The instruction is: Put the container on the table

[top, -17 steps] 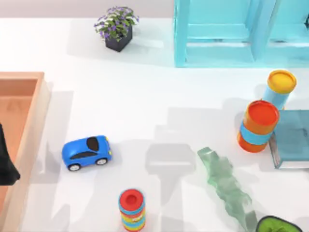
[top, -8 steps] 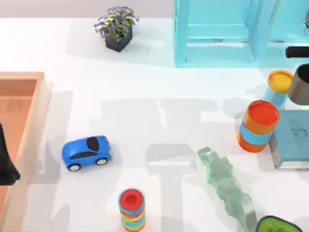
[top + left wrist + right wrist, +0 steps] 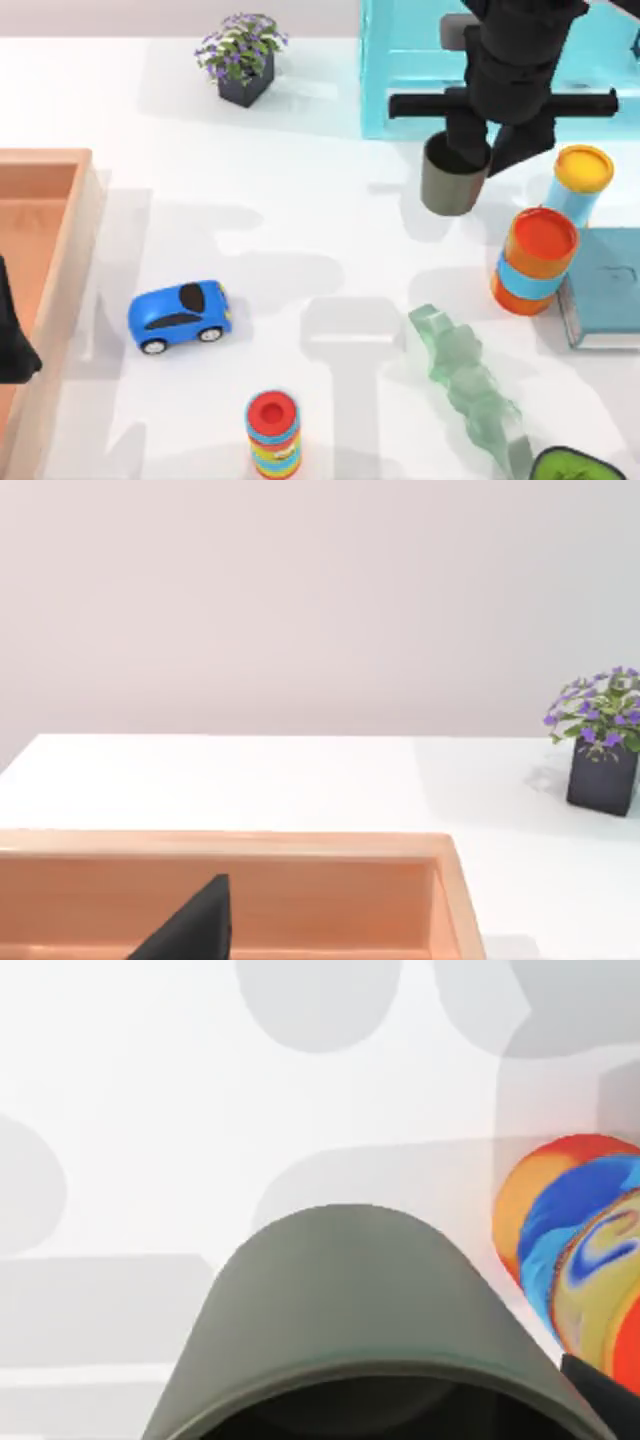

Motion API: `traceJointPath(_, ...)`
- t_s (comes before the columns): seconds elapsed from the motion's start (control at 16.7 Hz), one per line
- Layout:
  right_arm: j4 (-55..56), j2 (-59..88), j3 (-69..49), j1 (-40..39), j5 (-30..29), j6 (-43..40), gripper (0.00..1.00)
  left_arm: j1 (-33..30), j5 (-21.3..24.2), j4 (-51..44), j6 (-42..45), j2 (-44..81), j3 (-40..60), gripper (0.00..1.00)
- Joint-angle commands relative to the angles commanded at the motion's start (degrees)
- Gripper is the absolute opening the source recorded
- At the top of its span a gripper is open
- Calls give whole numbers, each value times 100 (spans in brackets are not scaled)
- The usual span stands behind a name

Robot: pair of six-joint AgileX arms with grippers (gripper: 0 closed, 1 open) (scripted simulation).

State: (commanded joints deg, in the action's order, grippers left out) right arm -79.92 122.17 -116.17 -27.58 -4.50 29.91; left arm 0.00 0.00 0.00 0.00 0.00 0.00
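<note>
White table (image 3: 300, 200), right claw (image 3: 478, 150) gripping unmarked container (image 3: 455, 182)

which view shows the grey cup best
The top view: the grey cup appears whole there, held by the right gripper in front of the light-blue shelf unit, left of the orange canister. The right wrist view shows just its wall and rim close up.
</note>
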Motion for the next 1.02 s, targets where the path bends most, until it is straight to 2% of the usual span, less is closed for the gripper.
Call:
traceJointPath(0.24,-262,392,-436,-627,16,510,0,0,0,0,0,0,0,100)
traceJointPath(0.6,-241,401,-418,-639,35,537,0,0,0,0,0,0,0,100)
traceJointPath(1.02,949,512,639,-737,22,585,0,0,0,0,0,0,0,100)
